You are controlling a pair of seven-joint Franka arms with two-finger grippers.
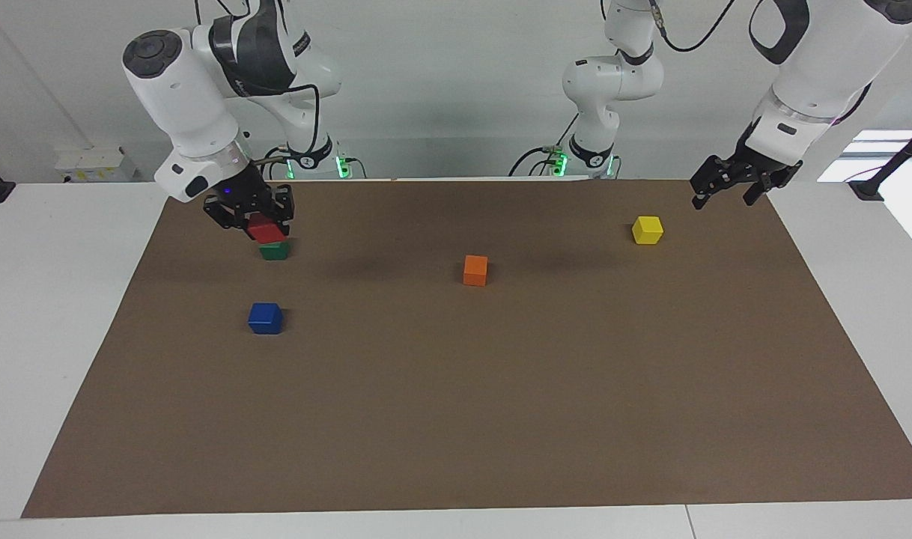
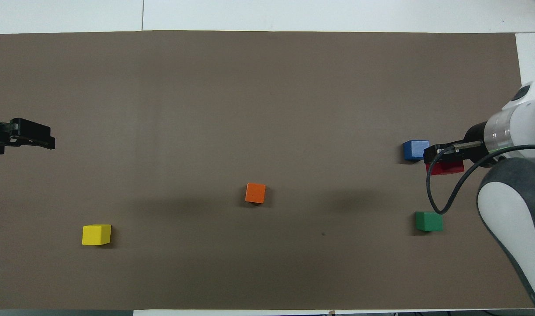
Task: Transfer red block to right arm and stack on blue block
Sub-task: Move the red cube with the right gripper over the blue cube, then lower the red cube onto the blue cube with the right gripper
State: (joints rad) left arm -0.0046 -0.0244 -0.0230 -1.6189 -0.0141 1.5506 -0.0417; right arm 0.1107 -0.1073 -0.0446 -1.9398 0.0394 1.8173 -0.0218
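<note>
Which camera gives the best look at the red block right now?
The facing view: the red block shows clearly, gripped in the right gripper up in the air, partly covering the green block. In the overhead view only a strip of the block shows under the gripper, beside the blue block.

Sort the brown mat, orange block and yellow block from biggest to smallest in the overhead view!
1. brown mat: by far the biggest.
2. yellow block: bigger than the orange block.
3. orange block: the smallest.
</note>
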